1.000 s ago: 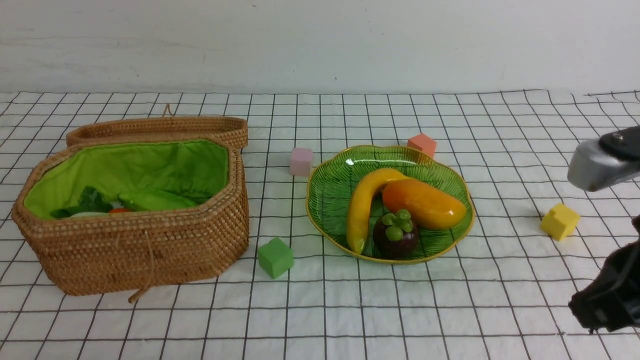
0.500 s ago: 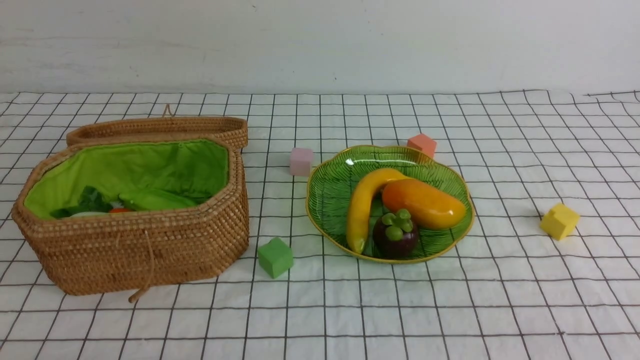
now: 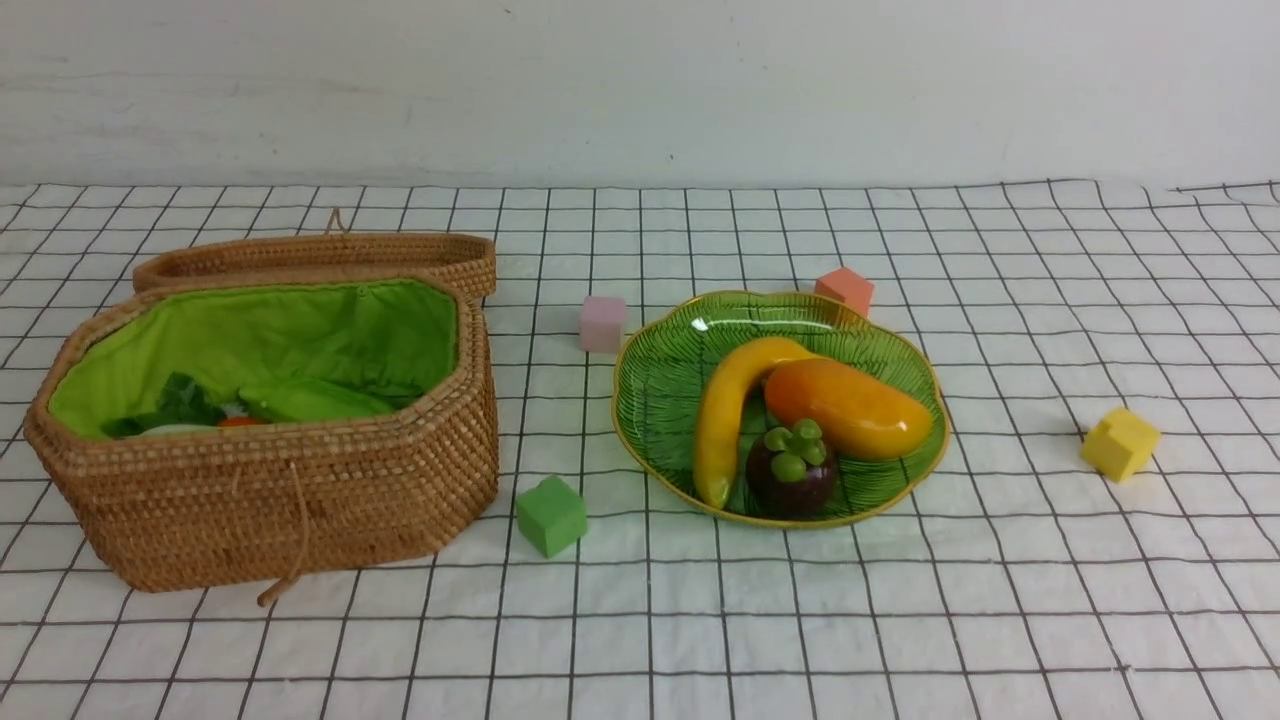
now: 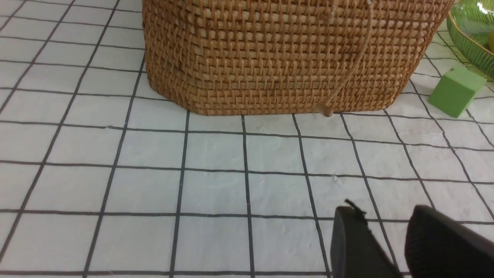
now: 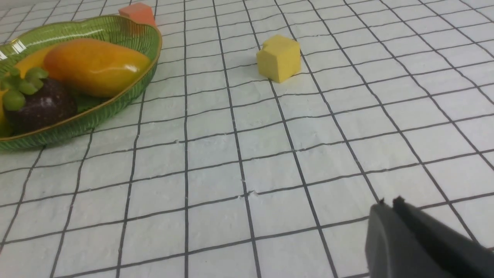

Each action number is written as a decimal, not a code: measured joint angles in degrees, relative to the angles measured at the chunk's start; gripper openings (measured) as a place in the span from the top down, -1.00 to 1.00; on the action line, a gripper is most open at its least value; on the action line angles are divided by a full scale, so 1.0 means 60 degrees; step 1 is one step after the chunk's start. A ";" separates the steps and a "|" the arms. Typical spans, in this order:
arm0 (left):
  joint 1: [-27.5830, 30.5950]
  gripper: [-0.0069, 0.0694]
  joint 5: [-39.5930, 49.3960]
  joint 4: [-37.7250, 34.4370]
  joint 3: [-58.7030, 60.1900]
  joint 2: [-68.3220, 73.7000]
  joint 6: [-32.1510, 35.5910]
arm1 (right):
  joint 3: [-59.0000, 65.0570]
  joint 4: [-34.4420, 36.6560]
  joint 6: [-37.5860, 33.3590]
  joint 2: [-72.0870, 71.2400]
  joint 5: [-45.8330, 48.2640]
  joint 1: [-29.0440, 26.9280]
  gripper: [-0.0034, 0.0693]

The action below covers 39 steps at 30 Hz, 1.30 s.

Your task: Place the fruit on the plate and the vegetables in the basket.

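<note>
banana [image 3: 725, 410], mango [image 3: 848, 405], mangosteen [image 3: 792, 478] on plate [image 3: 660, 385] | vegetables [image 3: 305, 400] in basket [image 3: 300, 500] | left gripper [image 4: 384, 211] narrow gap, empty, facing basket wall | right gripper [image 5: 389, 202] pinched together, empty, yellow cube nearest it

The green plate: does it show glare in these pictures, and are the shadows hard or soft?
Front view: a white glare patch on the plate near its far rim; soft, faint shadows beside the green cube and the yellow cube. Right wrist view: glare on the plate's inner wall, a bright streak on the mango. Left wrist view: glare on the plate's visible corner.
</note>
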 joint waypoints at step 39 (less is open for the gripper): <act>0.0000 0.19 0.0000 0.0000 0.0000 0.0000 0.0000 | 0.0000 0.0000 0.0026 0.0000 -0.0012 0.0123 0.74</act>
